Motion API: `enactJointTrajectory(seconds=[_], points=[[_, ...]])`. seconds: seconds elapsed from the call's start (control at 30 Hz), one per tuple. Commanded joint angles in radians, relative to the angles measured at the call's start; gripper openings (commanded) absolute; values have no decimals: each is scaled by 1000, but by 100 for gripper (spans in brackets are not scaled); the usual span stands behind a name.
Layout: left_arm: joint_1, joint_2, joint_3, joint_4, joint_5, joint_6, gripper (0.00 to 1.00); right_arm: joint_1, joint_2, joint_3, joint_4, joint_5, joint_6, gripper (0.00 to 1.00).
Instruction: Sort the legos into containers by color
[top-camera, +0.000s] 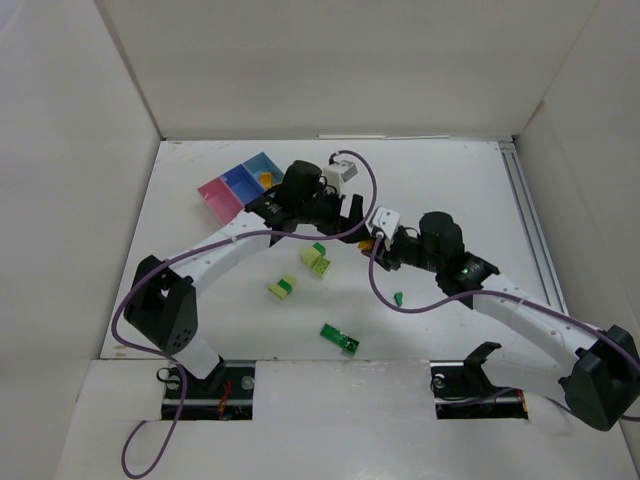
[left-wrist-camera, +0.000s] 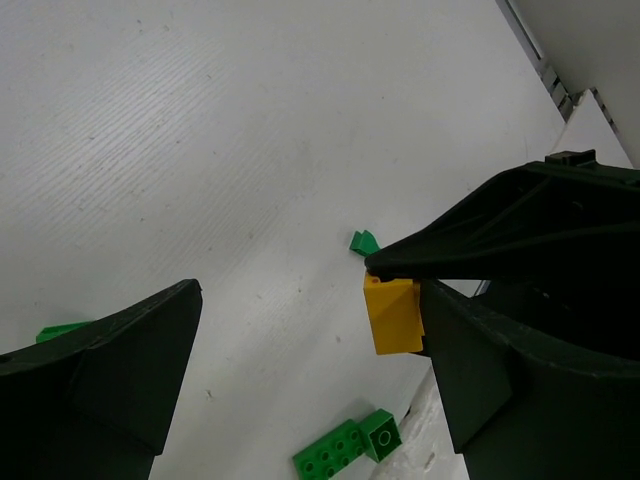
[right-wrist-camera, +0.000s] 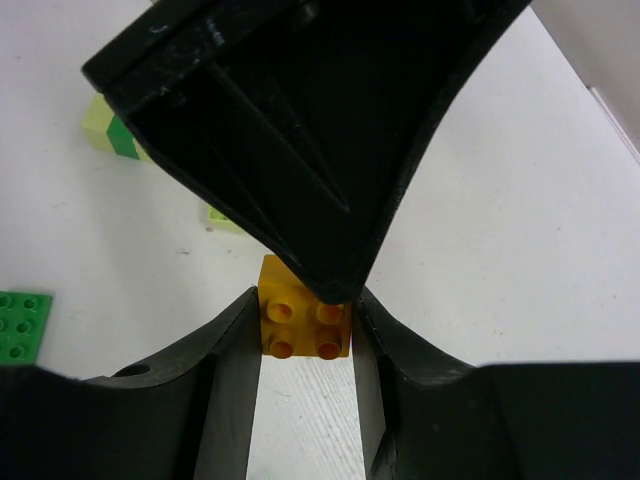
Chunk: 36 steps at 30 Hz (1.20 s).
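My right gripper (right-wrist-camera: 305, 325) is shut on an orange-yellow brick (right-wrist-camera: 304, 320), studs facing its camera, held above the table. The brick also shows in the left wrist view (left-wrist-camera: 393, 313) and faintly from above (top-camera: 367, 243). My left gripper (left-wrist-camera: 310, 300) is open wide, and its right finger (left-wrist-camera: 520, 380) lies against the brick's side; that finger fills the top of the right wrist view. From above, the left gripper (top-camera: 350, 213) and right gripper (top-camera: 376, 241) meet at the table's middle. The pink bin (top-camera: 218, 195) and blue bin (top-camera: 252, 168) stand at the back left.
Loose bricks lie below the grippers: two pale yellow-with-green ones (top-camera: 318, 259) (top-camera: 281, 288), a green one (top-camera: 341, 339) (left-wrist-camera: 345, 450), and a small dark green piece (top-camera: 398, 297) (left-wrist-camera: 363, 241). An orange brick (top-camera: 265, 178) lies in the teal bin. White walls enclose the table.
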Motion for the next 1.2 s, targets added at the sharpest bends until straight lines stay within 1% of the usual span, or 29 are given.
enactJointTrajectory(seconds=[0.0, 0.13, 0.17, 0.27, 0.37, 0.4, 0.43, 0.5, 0.57, 0.6, 0.7, 0.73, 0.77, 0.8, 0.83, 0.97, 1.07, 1.17], points=[[-9, -50, 16, -16, 16, 27, 88, 8, -19, 43, 73, 22, 6, 28], [-9, -95, -19, 7, -6, 27, 88, -1, -28, 33, 73, 22, 6, 28], [-9, -107, -19, 7, 39, 38, 89, -1, -28, 33, 73, -5, 6, 28], [-9, -86, -19, 21, 102, 38, 89, -1, -28, 44, 73, -14, 6, 29], [-18, -59, -7, 21, 122, 50, 89, -1, -19, 53, 73, -14, -3, 29], [-30, -50, -7, 6, 135, 50, 87, -1, -19, 64, 73, -14, -4, 30], [-42, -36, -7, 6, 145, 61, 83, -1, -19, 64, 73, -14, -4, 30], [-52, -26, 4, -11, 134, 61, 80, -1, -19, 73, 73, -14, -4, 30], [-62, -26, 4, -11, 123, 70, 75, -1, -19, 73, 73, 7, -4, 31], [-62, -26, 4, -11, 137, 70, 74, -1, -19, 73, 73, 7, -4, 31], [-72, -35, -5, 18, 162, 70, 66, -1, -19, 73, 73, 18, -4, 31], [-72, -35, -5, 18, 186, 70, 57, -1, -9, 84, 73, 18, -4, 31], [-72, -35, -5, 18, 197, 70, 56, -1, -9, 84, 73, 35, -4, 31], [-72, -35, -5, 18, 197, 70, 56, -1, -9, 84, 73, 50, 6, 31], [-81, -35, -5, 6, 197, 70, 60, -1, 1, 93, 73, 68, 6, 31], [-81, -44, -33, -8, 143, 70, 60, -1, -20, 93, 73, 99, 15, 31], [-81, -56, -42, 9, 209, 70, 60, -1, -29, 83, 73, 110, 15, 31], [-81, -67, -71, 9, 200, 50, 60, -10, -49, 64, 73, 121, 24, 31]])
